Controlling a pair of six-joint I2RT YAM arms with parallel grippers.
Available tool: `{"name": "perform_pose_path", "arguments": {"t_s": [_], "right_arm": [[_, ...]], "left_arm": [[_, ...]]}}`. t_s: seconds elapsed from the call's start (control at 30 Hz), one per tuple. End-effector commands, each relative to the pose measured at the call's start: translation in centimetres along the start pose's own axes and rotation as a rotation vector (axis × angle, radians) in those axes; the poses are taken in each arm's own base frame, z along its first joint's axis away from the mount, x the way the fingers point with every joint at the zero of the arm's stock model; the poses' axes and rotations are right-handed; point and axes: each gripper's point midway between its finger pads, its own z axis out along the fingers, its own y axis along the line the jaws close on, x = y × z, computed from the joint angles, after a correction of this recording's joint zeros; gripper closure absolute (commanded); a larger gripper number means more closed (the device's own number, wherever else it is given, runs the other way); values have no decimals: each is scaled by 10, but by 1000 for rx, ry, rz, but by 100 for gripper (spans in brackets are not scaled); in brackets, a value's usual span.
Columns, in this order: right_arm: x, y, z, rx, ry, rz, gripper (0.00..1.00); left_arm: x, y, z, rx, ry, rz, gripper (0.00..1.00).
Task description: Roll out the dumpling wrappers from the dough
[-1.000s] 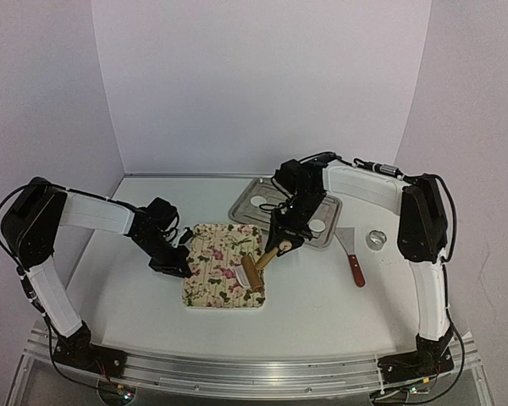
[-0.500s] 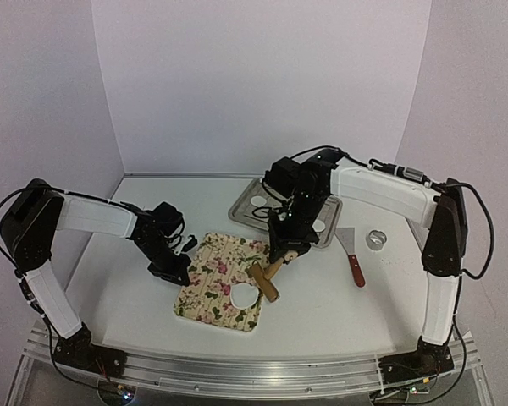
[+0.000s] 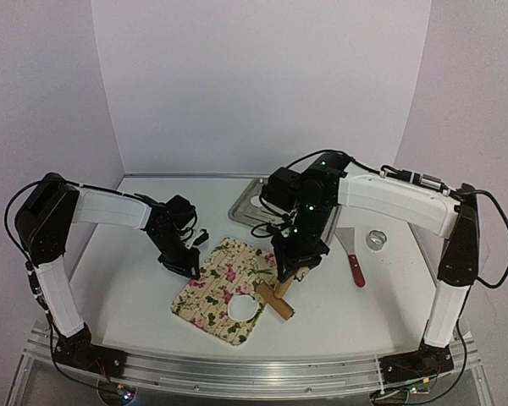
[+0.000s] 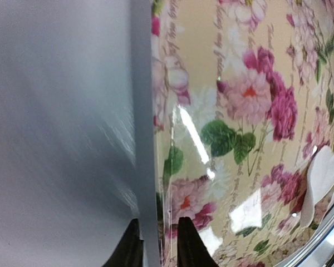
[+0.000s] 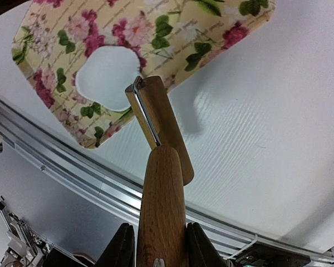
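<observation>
Floral board [image 3: 210, 292] is sitting skewed now, one corner pointing at the near rail. A second ago it was lying square and further back, so it's been swinging and sliding toward the arm bases. Right arm has drawn back along with it.

Right tool [image 3: 295, 269] is clamping the rolling pin [image 3: 276, 299] by its wooden handle, fingers [image 5: 122, 247] on both sides. Roller head is lying at the board's right edge, mostly over bare bench, just beside the dough rather than on it.

Dough piece [image 3: 237, 309] is sitting exposed on the board, near its near corner. It's looking roundish but ragged, so I'm reading it as still needing passes.

Left tool [image 4: 158, 247] is straddling the board's left edge, edge sitting between the fingertips. Can't tell if it's pinching or letting go.

My read: rolling strokes are dragging the board. If the left side is releasing, nothing's anchoring it, and the next pass is probably pushing it again.

Tray [image 3: 244, 205] is mostly hiding behind the right arm, so I'm not counting wrappers.
</observation>
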Motion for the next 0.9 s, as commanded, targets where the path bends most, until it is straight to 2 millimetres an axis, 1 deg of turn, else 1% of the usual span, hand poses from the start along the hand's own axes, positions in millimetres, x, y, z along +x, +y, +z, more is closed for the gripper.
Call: {"name": "perform_pose_path", "arguments": {"t_s": [0.0, 0.07, 0.17, 0.2, 0.27, 0.4, 0.5, 0.63, 0.77, 0.87], "right_arm": [[1, 40, -18, -71, -15, -118, 100], [-1, 46, -18, -77, -14, -128, 100], [-7, 51, -15, -83, -17, -129, 100], [-9, 52, -13, -86, -17, -128, 100], [-11, 54, -7, -99, -8, -129, 100], [-16, 60, 3, -129, -21, -137, 100], [-25, 65, 3, -140, -40, -148, 100], [-37, 72, 2, -150, -67, -160, 100], [-45, 73, 14, -137, -62, -176, 100], [-51, 70, 19, -114, -72, -179, 100]], "left_arm": [[-18, -1, -23, -39, -76, -120, 58], [-14, 0, -37, -54, -102, -224, 50], [-3, 0, -58, -57, -148, -415, 39], [4, -1, -62, -51, -157, -477, 34], [20, -4, -65, -33, -160, -589, 31], [54, -4, -62, -49, -130, -752, 30], [68, -6, -62, -39, -118, -832, 29], [79, -9, -56, -10, -109, -897, 29], [77, -16, -45, 55, -121, -912, 29], [78, -16, -35, 55, -97, -915, 30]]}}
